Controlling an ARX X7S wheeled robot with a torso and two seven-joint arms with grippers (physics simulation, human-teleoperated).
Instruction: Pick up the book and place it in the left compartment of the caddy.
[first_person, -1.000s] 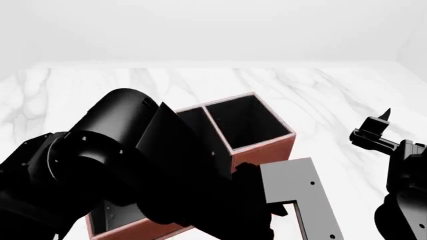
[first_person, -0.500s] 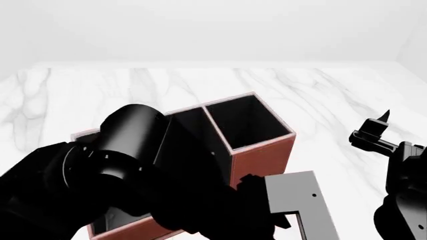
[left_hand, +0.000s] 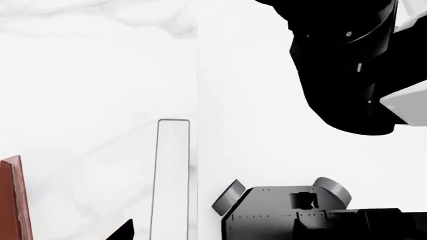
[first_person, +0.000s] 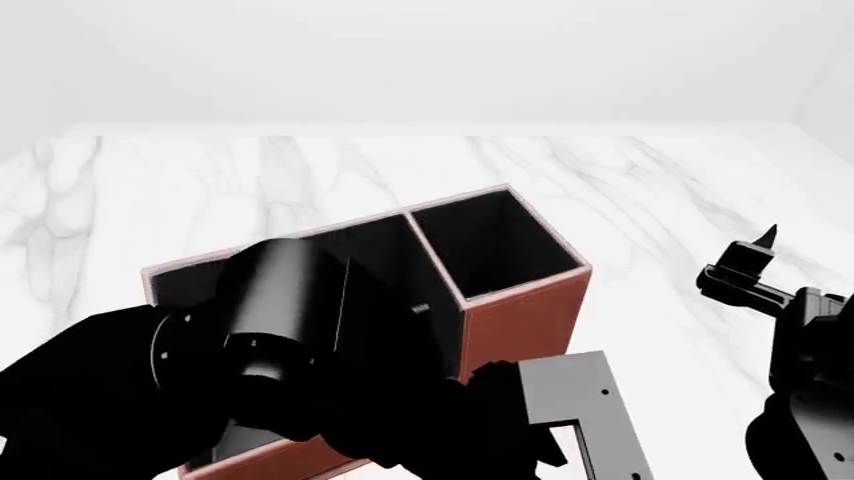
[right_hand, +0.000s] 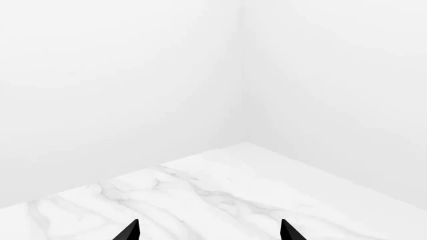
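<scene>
Two right jaws (right_hand: 208, 231) spread wide (holding nothing), above table (right_hand: 220, 195)

Glossy black cylindrical left arm (first_person: 267, 340), small screws dotting its joint, grey bracket plate (first_person: 587, 410), black pointed right tool (right_hand: 208, 231).

Caddy (first_person: 521, 300) on the table (first_person: 641, 180), left arm (first_person: 267, 340) over its left half, right gripper (first_person: 750, 255) well right of the caddy, nothing between its fingertips.
</scene>
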